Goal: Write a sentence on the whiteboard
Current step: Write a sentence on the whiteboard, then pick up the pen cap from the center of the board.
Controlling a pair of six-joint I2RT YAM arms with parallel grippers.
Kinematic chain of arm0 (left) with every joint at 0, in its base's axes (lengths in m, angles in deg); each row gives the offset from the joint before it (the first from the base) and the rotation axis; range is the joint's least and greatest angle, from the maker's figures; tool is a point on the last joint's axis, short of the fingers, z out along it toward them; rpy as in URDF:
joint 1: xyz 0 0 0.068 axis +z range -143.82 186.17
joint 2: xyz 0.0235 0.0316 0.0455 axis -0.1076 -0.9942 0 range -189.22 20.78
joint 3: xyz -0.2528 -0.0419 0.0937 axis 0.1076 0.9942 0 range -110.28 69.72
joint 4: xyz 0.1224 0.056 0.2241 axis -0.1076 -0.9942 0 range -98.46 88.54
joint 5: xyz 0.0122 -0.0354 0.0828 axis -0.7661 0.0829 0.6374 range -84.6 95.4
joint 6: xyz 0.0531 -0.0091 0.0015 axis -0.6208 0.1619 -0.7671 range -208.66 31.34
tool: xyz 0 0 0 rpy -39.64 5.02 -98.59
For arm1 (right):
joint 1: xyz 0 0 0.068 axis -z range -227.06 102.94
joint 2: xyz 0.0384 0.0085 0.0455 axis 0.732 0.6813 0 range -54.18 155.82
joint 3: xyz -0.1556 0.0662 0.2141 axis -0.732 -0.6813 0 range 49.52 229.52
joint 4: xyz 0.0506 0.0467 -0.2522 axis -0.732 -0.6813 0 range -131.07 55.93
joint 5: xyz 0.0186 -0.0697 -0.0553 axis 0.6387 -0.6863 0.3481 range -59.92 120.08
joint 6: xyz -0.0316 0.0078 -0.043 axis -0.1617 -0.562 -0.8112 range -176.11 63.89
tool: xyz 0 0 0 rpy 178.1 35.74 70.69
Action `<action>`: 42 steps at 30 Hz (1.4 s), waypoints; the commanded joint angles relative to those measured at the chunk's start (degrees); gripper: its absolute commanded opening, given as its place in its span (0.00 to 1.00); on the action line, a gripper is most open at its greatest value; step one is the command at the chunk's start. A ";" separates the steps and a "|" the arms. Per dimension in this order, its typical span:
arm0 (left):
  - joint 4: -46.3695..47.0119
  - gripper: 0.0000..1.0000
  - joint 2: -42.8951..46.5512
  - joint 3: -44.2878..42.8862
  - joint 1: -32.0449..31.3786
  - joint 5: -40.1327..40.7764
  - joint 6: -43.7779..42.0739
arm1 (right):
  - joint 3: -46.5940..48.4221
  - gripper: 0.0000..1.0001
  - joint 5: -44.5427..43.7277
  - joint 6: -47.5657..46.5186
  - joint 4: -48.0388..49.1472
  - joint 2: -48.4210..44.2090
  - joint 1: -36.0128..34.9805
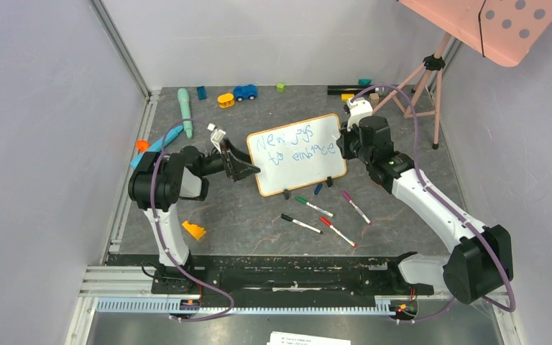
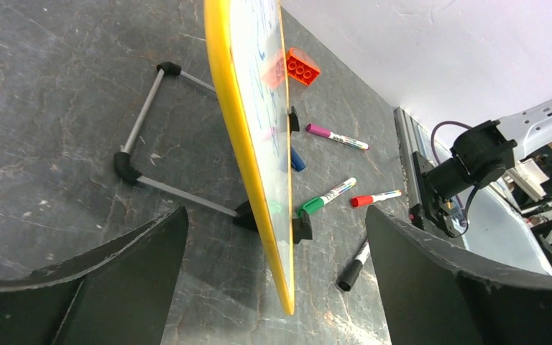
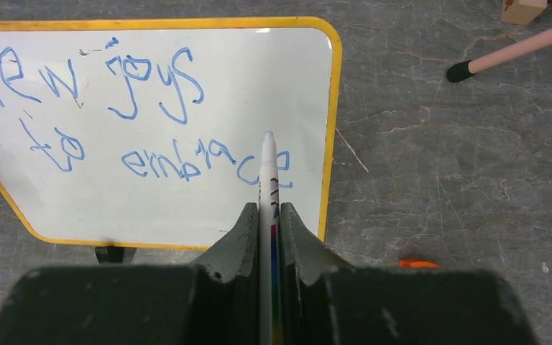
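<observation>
The whiteboard point(image 1: 298, 154) stands tilted on its black clip feet mid-table; its yellow-orange frame shows edge-on in the left wrist view point(image 2: 248, 122). The sentence point(image 1: 295, 147), in blue marker, reads "New joys / to embrace" point(image 3: 136, 79). My left gripper point(image 1: 253, 171) is open, with one jaw on each side of the board's left edge point(image 2: 274, 215) and a gap on both sides. My right gripper point(image 1: 343, 140) is shut on a white marker point(image 3: 267, 165). The marker's tip is at the final "e" of "embrace", near the board's right edge point(image 3: 259, 86).
Green point(image 1: 313, 206), black point(image 1: 300, 223), red point(image 1: 338, 231) and purple point(image 1: 356, 207) markers lie in front of the board. An orange brick point(image 1: 194, 230) lies near left. Toys, including a blue car point(image 1: 245, 92), line the back. A pink tripod point(image 1: 431, 79) with a dotted panel point(image 1: 503, 25) stands back right.
</observation>
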 commanded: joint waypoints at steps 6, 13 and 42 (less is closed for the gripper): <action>4.98 1.00 3.27 2.75 0.33 0.77 -2.16 | 1.93 0.00 0.75 -0.20 2.18 -0.55 0.30; 4.98 1.00 7.94 6.97 0.38 1.07 -6.47 | 1.25 0.00 1.27 0.40 2.08 -1.17 0.31; -3.26 1.00 38.06 30.96 -1.40 39.17 -9.85 | -1.75 0.00 0.60 0.13 -1.05 -7.91 -2.19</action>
